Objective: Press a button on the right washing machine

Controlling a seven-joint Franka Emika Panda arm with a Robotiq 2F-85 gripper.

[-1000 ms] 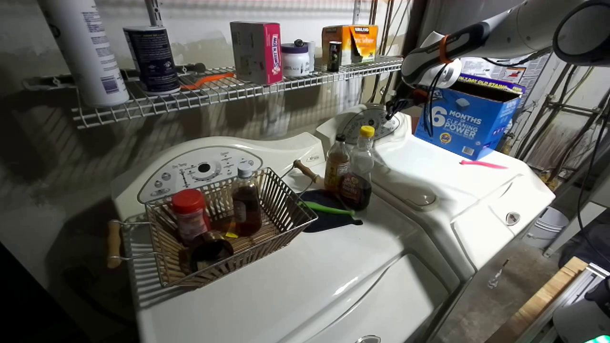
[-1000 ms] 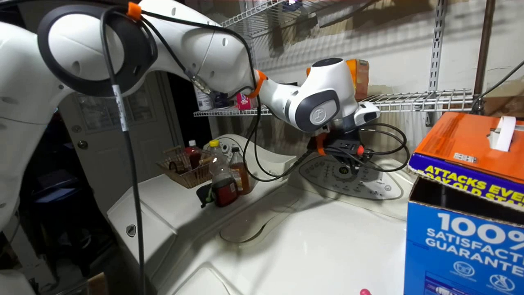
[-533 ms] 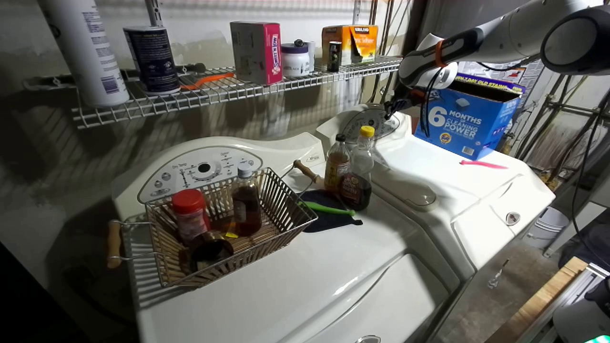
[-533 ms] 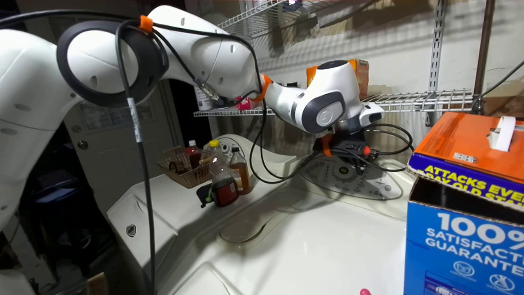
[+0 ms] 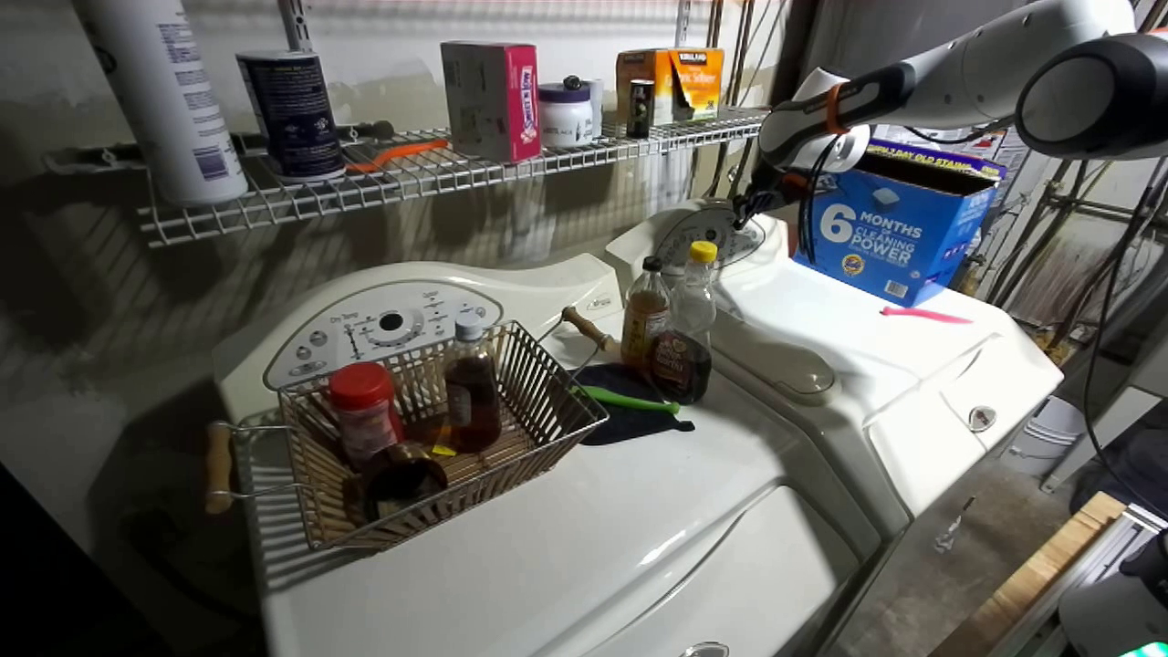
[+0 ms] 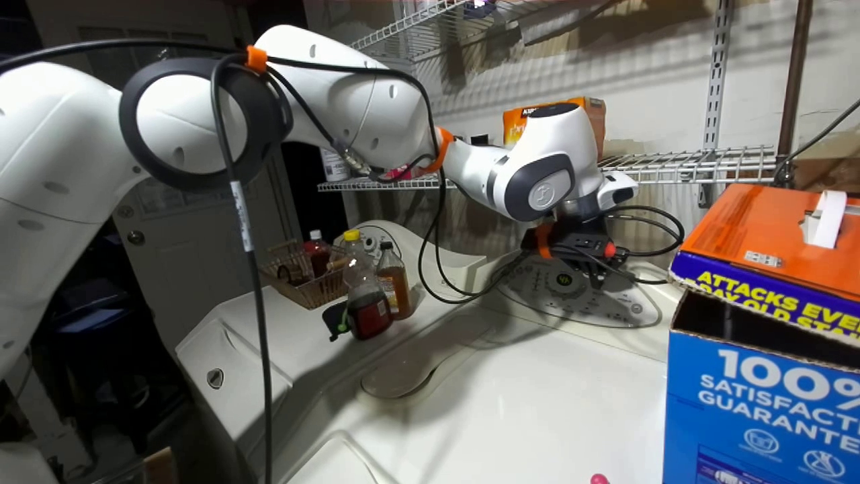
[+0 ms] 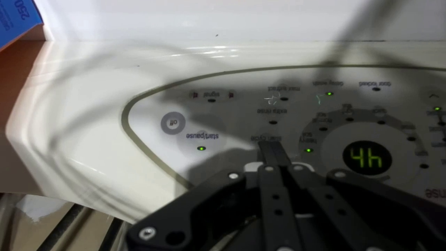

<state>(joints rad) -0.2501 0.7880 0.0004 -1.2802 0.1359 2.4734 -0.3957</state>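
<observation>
The right washing machine (image 5: 776, 301) is white and glossy; it also shows in an exterior view (image 6: 537, 396). Its oval control panel (image 7: 240, 82) fills the wrist view, upside down. The panel has a lit "4h" display (image 7: 367, 157), a round off button (image 7: 173, 123) and a start/pause button (image 7: 202, 136) with a green light below it. My gripper (image 7: 270, 143) is shut and empty, fingertips together at the "stain cycle" label, between start/pause and the display. I cannot tell whether the tips touch the panel. The gripper is at the panel in both exterior views (image 5: 739, 222) (image 6: 596, 281).
A blue detergent box (image 5: 899, 224) stands on the right washer beside the panel, close to the arm. A wire shelf (image 6: 678, 168) runs above. Bottles (image 5: 684, 356) and a wire basket (image 5: 538, 438) stand on the neighbouring machine. A pink utensil (image 5: 926, 315) lies on the lid.
The arm has shifted along the control panel, rightward in an exterior view, uncovering more of the display and dial. The gripper stays close to the panel. The other objects have not moved.
</observation>
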